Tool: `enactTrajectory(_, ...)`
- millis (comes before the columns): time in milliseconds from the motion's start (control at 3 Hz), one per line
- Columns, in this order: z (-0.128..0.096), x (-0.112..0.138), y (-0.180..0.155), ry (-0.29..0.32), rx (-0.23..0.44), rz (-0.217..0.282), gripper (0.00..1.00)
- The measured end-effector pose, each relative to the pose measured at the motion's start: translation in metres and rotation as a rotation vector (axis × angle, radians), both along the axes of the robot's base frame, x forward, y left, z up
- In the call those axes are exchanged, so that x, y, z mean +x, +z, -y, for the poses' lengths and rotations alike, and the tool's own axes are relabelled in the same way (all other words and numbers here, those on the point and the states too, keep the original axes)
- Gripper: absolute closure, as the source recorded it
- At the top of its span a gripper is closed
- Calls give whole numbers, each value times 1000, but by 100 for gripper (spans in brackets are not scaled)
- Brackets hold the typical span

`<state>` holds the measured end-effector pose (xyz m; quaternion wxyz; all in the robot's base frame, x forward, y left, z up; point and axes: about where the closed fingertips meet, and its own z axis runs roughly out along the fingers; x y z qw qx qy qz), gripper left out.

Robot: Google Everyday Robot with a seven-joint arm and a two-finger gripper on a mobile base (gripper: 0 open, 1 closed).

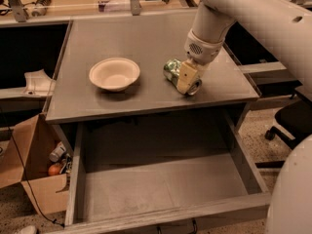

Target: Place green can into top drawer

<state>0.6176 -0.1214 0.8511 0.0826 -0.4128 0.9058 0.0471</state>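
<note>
The green can lies on its side on the grey desk top, right of centre, its silver end facing the front right. My gripper reaches down from the white arm at the upper right and sits right at the can, a cream part of it covering the can's middle. The top drawer is pulled open below the desk top's front edge, and its inside is bare.
A cream round bowl stands on the desk top left of the can. An open cardboard box with small items sits on the floor at the left. A black office chair stands at the right.
</note>
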Motion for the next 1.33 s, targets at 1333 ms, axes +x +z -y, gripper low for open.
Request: enactTrajectory(1333,3,-2,12,6,15,26,100)
